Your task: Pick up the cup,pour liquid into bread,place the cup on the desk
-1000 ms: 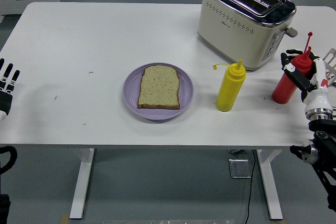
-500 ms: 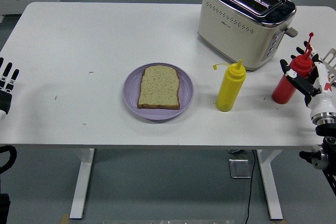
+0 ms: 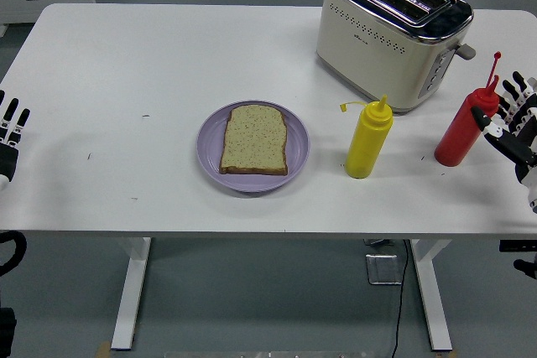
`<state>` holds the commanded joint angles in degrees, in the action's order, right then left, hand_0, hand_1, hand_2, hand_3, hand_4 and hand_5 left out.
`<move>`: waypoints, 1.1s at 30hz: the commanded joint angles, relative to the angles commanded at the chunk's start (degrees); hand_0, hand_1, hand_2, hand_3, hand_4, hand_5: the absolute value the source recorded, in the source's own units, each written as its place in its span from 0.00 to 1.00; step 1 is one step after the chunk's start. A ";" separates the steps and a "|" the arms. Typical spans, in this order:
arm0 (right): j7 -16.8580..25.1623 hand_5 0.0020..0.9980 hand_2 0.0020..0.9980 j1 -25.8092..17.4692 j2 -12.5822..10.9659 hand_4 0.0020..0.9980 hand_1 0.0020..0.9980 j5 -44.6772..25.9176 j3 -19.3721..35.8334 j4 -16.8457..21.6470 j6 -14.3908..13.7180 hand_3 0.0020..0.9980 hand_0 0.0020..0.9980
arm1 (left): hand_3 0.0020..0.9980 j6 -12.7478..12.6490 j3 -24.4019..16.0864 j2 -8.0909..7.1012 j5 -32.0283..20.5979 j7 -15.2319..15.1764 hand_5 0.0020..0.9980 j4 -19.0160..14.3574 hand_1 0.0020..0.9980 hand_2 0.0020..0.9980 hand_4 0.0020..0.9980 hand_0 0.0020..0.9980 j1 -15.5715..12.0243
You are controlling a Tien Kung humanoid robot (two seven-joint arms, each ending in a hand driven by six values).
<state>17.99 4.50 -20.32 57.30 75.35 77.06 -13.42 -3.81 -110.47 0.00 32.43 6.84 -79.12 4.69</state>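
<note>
- The right hand had drawn back to the right since a second earlier. It then stood just beside the red squeeze bottle, fingers spread and holding nothing.
- The red squeeze bottle stood upright on the tabletop, right of the yellow squeeze bottle. No cup was visible.
- Judgement: the grasp was released or not completed; nothing had been poured on the bread.
- The left hand rested at the left edge, fingers extended.

The right hand has drawn back (fingers spread) from the red bottle.
</note>
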 joint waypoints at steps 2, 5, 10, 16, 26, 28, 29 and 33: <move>-0.11 0.33 0.99 -1.40 -0.61 0.88 0.90 -0.04 1.20 1.53 0.45 1.00 0.96 | 0.66 0.03 0.03 0.00 -0.01 0.00 0.93 -0.01 0.73 0.73 0.52 0.78 0.05; -0.08 0.33 0.99 -3.33 -1.13 0.88 0.90 -1.35 4.04 3.41 0.92 1.00 0.96 | 0.66 0.03 0.08 0.00 -0.01 0.00 0.93 -0.02 0.73 0.73 0.52 0.78 0.10; 1.94 0.36 0.95 -4.17 -0.90 0.89 0.86 -7.85 8.79 4.02 0.38 1.00 0.91 | 0.66 0.01 0.14 0.00 -0.02 0.00 0.93 -0.01 0.73 0.73 0.52 0.78 0.12; 1.87 0.39 0.91 -3.61 -0.30 0.89 0.83 -20.48 13.49 4.12 3.64 0.97 0.87 | 0.66 -0.02 0.22 0.00 -0.02 0.00 0.93 -0.01 0.73 0.73 0.52 0.78 0.14; -2.31 0.53 0.84 -1.94 1.63 0.81 0.78 -38.74 19.10 1.53 10.65 0.91 0.84 | 0.66 -0.02 0.37 0.00 0.06 -0.02 0.93 -0.01 0.73 0.73 0.52 0.78 0.10; -2.98 0.53 0.84 -1.82 1.82 0.81 0.78 -40.39 19.43 1.10 10.23 0.91 0.84 | 0.66 -0.02 0.38 0.00 0.07 -0.02 0.93 -0.02 0.73 0.73 0.52 0.78 0.04; -3.35 0.53 0.84 -1.76 1.91 0.81 0.78 -41.40 19.57 0.89 9.88 0.91 0.84 | 0.66 -0.01 0.40 0.00 0.08 -0.02 0.93 -0.02 0.73 0.73 0.52 0.78 0.01; -4.62 0.62 0.82 -1.81 2.39 0.75 0.77 -44.57 20.02 0.07 9.57 0.90 0.82 | 0.66 0.00 0.59 0.00 0.10 0.01 0.93 0.00 0.73 0.73 0.52 0.78 -0.17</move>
<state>13.37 2.68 -17.93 12.74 95.38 77.14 -3.86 -3.81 -109.87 0.00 32.53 6.84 -79.12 4.52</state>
